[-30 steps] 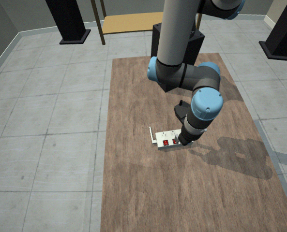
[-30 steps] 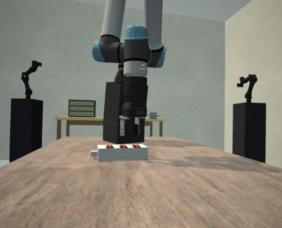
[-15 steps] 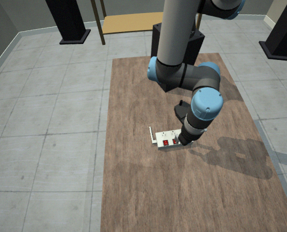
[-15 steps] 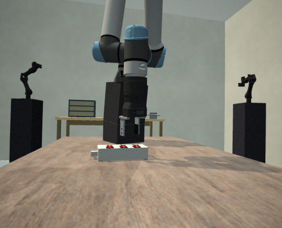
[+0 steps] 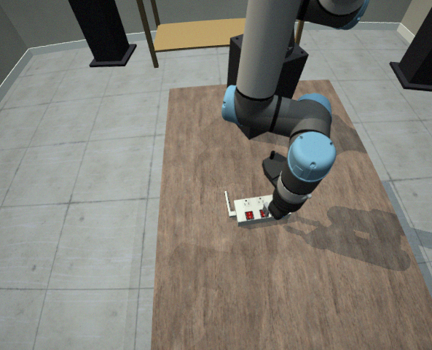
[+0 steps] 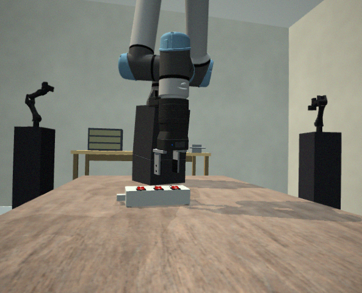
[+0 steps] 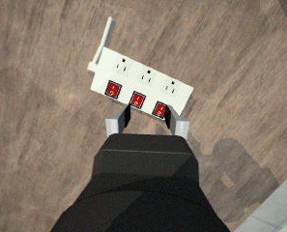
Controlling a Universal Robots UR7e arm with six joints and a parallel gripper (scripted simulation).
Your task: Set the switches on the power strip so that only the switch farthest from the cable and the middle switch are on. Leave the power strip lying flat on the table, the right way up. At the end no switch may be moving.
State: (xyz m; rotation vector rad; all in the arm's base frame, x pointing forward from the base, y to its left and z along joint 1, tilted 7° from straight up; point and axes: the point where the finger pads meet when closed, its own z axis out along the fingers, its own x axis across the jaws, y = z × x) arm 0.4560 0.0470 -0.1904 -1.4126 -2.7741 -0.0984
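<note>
A white power strip [image 7: 141,86] lies flat on the wooden table, right way up, with three sockets and three red rocker switches. Its cable stub [image 7: 100,45] leaves the left end in the wrist view. The switches are the one near the cable [image 7: 112,89], the middle one [image 7: 137,100] and the farthest one [image 7: 159,109]. I cannot tell which are on. My gripper [image 7: 147,111] is open and empty, a short way above the strip, its fingers straddling the middle and farthest switches. The strip also shows in the top view [image 5: 254,211] and the exterior view [image 6: 157,195], under the gripper [image 6: 166,165].
The robot's black base pedestal [image 6: 146,151] stands at the table's far end. Black pillars [image 6: 33,163] [image 6: 319,168] with small arms stand off the table on both sides. A wooden side table [image 6: 111,155] stands behind. The table edge lies right of the strip [image 7: 278,208].
</note>
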